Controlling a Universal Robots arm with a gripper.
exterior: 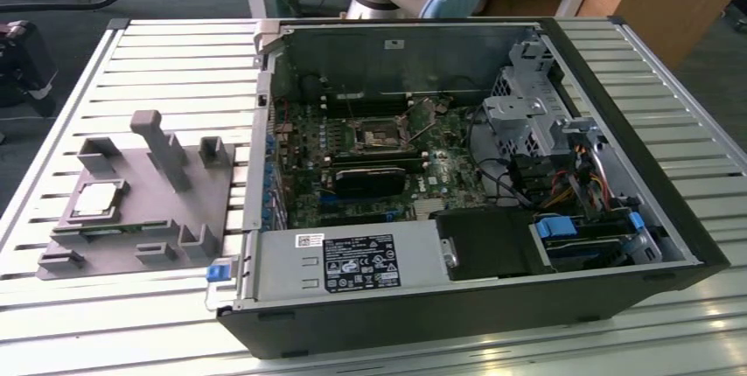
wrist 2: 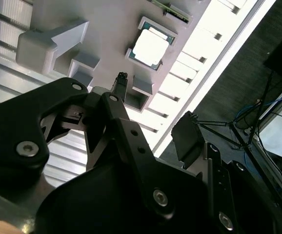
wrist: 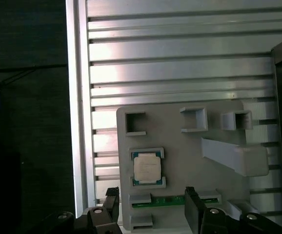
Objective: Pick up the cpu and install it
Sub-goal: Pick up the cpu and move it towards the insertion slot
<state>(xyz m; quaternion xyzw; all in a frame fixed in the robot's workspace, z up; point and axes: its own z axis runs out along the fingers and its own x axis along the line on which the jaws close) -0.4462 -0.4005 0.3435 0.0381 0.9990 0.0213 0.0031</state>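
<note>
The cpu (exterior: pixel 100 199) is a small silvery square lying flat in a framed pocket of the grey fixture (exterior: pixel 146 185), at the exterior view's left. Both wrist views look down on the cpu (wrist: pixel 147 168) (wrist 2: pixel 151 47) in its pocket. My gripper (wrist: pixel 151 197) (wrist 2: pixel 154 105) hangs well above the fixture, open, with nothing between its black fingers (wrist: pixel 193 210). The dark motherboard socket (exterior: pixel 383 138) sits inside the open computer case (exterior: pixel 467 306) at the middle of the exterior view.
The fixture (wrist: pixel 180 156) carries upright posts (exterior: pixel 157 144) and a green memory strip (wrist: pixel 168 201) close to the cpu. Case and fixture rest on a slatted metal table (exterior: pixel 175 52). Cables, a drive cage (exterior: pixel 520 118) and a power supply (exterior: pixel 350 262) crowd the case.
</note>
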